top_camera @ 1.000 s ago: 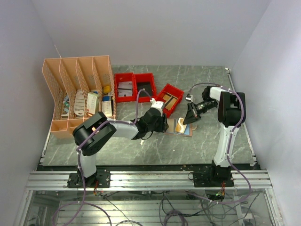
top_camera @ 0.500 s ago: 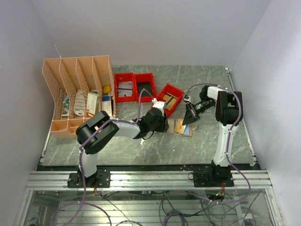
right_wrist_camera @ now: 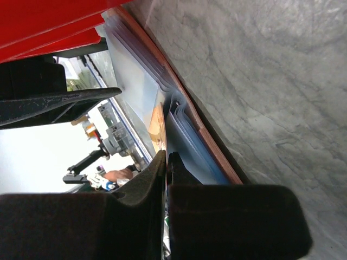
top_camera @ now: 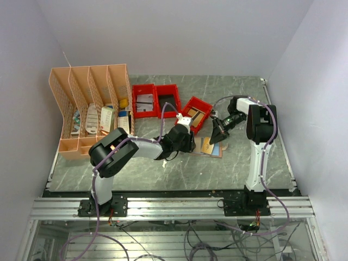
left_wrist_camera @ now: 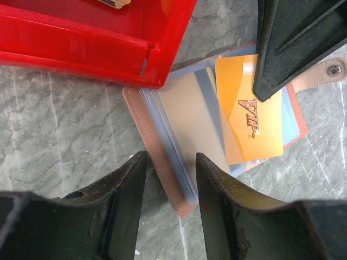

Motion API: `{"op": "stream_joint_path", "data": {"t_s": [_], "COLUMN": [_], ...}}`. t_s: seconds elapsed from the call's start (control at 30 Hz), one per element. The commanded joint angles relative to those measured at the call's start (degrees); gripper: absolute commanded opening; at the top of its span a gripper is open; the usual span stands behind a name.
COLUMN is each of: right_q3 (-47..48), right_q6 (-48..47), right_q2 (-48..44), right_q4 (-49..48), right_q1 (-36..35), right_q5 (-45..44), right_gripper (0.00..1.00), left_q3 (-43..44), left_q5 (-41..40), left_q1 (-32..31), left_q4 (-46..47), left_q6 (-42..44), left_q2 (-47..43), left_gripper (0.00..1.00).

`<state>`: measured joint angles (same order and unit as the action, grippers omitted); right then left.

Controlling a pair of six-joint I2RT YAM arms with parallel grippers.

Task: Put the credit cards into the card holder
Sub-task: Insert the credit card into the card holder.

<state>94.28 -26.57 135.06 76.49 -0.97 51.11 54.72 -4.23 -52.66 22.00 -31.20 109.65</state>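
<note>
The card holder (left_wrist_camera: 156,164) lies open on the marble beside a red bin, its clear sleeves fanned out and a tan card in one of them. My left gripper (left_wrist_camera: 171,162) is open and low, its fingers straddling the near corner of the holder's left panel. My right gripper (right_wrist_camera: 167,157) is shut on the top edge of an orange credit card (left_wrist_camera: 246,119) marked VIP, which rests over the sleeves of the right panel. From above, the holder (top_camera: 213,148) sits between the left gripper (top_camera: 187,142) and the right gripper (top_camera: 216,136). The snap tab (left_wrist_camera: 325,73) sticks out at the right.
A tilted red bin (top_camera: 197,113) with more cards touches the holder's far side. Two other red bins (top_camera: 145,100) stand behind it, and a peach desk organizer (top_camera: 89,109) stands at the back left. Walls enclose the table on three sides.
The right wrist has turned slightly over the holder, and the orange card is still in its grip. The left jaws narrowed slightly and then held still.
</note>
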Motion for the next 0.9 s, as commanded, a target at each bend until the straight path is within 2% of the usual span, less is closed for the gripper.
{"op": "stream_joint_path", "data": {"t_s": [0.0, 0.53, 0.87], "right_q3": [0.8, -0.2, -5.8], "right_q6": [0.9, 1.6, 8.5], "right_q2": [2.0, 1.8, -1.2], "right_q4": [-1.9, -0.8, -6.6], "right_q1": [-0.8, -0.9, -0.2], "right_q5": [-2.4, -4.2, -3.2], "right_gripper": [0.0, 0.0, 0.0], "left_q3": [1.8, 6.2, 5.0], "left_q5": [1.2, 1.7, 2.1], "left_q1": [-0.4, -0.3, -0.4], "left_q4": [1.3, 0.0, 1.3], "left_q6": [1.5, 2.1, 1.8], "left_q2": [1.1, 5.2, 4.7], "left_gripper": [0.52, 0.48, 0.48]}}
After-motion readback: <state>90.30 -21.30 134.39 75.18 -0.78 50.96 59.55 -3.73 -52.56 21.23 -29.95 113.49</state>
